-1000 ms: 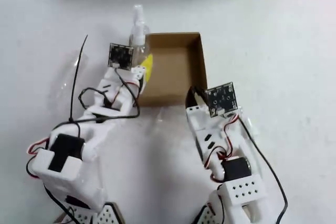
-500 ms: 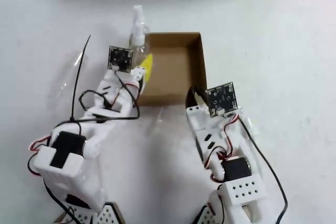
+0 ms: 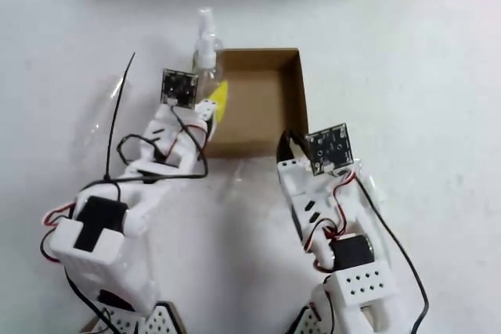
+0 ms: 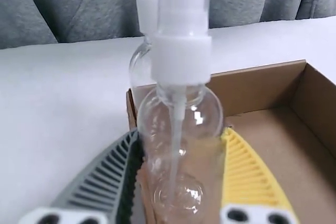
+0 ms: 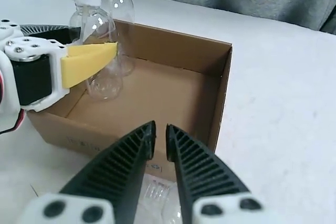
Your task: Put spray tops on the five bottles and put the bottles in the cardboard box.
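A clear bottle (image 4: 178,124), white spray top (image 4: 178,51) fitted, stands upright just inside the open cardboard box's (image 3: 258,119) left wall.

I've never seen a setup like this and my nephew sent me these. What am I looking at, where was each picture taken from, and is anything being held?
These are two small robot arms at a white table. One picture looks down from a fixed camera above; the other two come from cameras on each arm's wrist, so you see its own gripper up close. On the table sits an open cardboard box. The left gripper, with one grey and one yellow finger, is shut on a clear bottle with a white spray top, at the box's left side. The right gripper, with black fingers nearly together, holds nothing and sits at the box's near wall.
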`<state>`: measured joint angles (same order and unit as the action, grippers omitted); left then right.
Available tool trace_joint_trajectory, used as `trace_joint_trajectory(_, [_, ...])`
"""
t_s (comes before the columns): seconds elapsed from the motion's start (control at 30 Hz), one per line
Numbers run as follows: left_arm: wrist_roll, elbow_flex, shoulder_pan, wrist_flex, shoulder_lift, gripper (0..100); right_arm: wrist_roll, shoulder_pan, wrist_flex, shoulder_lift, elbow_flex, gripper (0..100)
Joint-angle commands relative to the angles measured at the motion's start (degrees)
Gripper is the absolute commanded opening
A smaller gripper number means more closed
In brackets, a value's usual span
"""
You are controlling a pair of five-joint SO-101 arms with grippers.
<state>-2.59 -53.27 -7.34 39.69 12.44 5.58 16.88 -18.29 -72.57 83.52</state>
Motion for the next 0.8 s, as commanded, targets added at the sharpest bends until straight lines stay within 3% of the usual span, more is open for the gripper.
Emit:
trace_joint_trajectory(0.0, [0.26,0.62,0.84,-1.58,-0.57,26,-0.09,0.48,1.27,-0.40,-0.62,1.5])
trace_joint_trajectory(0.27, [0.26,0.53,0.92,-1.67,-0.57,37,0.00,0.48,1.27,-0.40,-0.62,1.5])
trace_joint_trajectory(0.77, [0.18,0.35,1.01,-1.58,-1.19,37,0.00,0.48,1.27,-0.40,-0.62,1.5])
